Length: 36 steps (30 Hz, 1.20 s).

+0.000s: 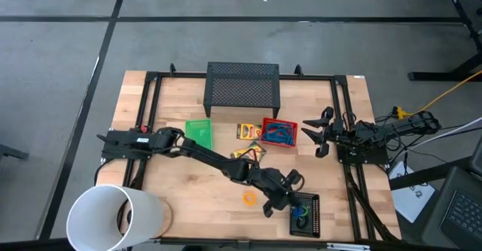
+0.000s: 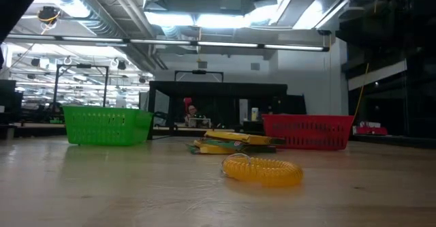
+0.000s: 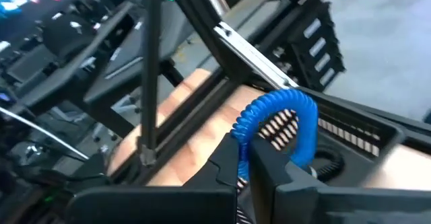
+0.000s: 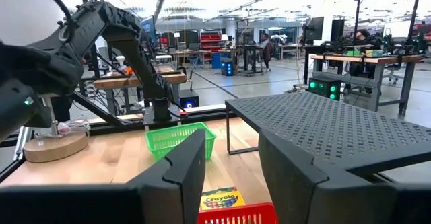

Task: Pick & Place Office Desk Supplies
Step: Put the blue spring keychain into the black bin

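My left gripper (image 3: 246, 167) reaches over the near right of the table (image 1: 290, 198) and is shut on a blue coiled ring (image 3: 283, 109), at the rim of the black mesh tray (image 1: 312, 224). A green ring (image 1: 298, 224) lies in that tray. A yellow coiled ring (image 1: 249, 198) lies flat on the wood (image 2: 262, 170). Yellow crayon boxes (image 1: 246, 131) lie between the green tray (image 1: 199, 134) and the red tray (image 1: 279, 133), which holds a blue cord bundle (image 1: 277, 135). My right gripper (image 1: 320, 134) waits open at the right side. My left gripper pinches one side of the blue ring's loop (image 3: 244, 138) between its two fingers. The fingers come nearly level, slanting a little down from the table's left. The rest of the loop arches free beyond the fingertips, in front of the black tray's wall (image 3: 350, 126).
A black mesh stand (image 1: 242, 85) is at the far middle. A big white cylinder (image 1: 113, 217) lies at the near left corner. A black frame (image 1: 343, 108) runs round the table. Bare wood lies near the yellow ring.
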### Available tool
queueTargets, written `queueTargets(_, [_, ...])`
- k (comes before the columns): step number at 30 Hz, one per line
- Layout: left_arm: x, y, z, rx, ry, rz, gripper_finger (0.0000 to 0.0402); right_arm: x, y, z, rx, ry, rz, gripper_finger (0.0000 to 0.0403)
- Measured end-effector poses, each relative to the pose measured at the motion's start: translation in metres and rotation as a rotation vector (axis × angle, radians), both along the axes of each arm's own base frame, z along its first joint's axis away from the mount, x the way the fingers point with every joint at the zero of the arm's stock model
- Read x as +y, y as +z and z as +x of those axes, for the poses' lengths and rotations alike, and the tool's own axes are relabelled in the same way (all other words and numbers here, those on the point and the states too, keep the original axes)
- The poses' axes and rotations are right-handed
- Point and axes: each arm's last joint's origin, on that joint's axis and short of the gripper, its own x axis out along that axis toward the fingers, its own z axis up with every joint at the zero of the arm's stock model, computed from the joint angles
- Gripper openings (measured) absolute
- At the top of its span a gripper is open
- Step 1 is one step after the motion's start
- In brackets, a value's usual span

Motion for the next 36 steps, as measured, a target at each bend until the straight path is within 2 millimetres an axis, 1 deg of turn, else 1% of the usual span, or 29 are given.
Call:
queueTargets(4, [0.004,0.004,0.002,-0.036,0.001,-0.014,0.0004,0.0,0.0,0.0,0.0,0.0,0.0,0.0139])
queueTargets(8, [0.003,-0.007,0.005,-0.035,-0.002,-0.017,0.0004,0.0,0.0,0.0,0.0,-0.004,0.001,0.0139])
queueTargets(11, [0.002,-0.025,0.01,-0.013,-0.006,-0.019,0.0004,0.0,0.0,0.0,0.0,-0.004,0.0,0.0139])
queueTargets(14, [0.002,-0.038,0.014,-0.019,0.0,-0.03,0.0004,0.0,0.0,0.0,0.003,-0.004,0.001,0.0139])
queueTargets(17, [0.001,-0.043,0.016,-0.045,-0.001,-0.037,0.0004,0.0,0.0,0.0,0.002,-0.004,0.004,0.0139])
queueTargets(21, [0.0,-0.044,0.018,-0.061,0.002,-0.042,0.0009,0.0,0.0,0.0,0.003,-0.004,0.004,0.0139])
queueTargets(25, [0.0,-0.047,0.019,-0.067,0.008,-0.043,0.0036,0.0,-0.001,0.0,0.006,-0.003,0.007,0.0139])
queueTargets(32, [-0.001,-0.047,0.019,-0.057,0.007,-0.047,0.0118,0.0,-0.001,0.0,0.01,-0.002,0.015,0.0139])
queueTargets(36, [-0.001,-0.048,0.019,-0.038,0.012,-0.066,0.0155,0.0,-0.001,0.0,0.01,-0.002,0.015,0.0139])
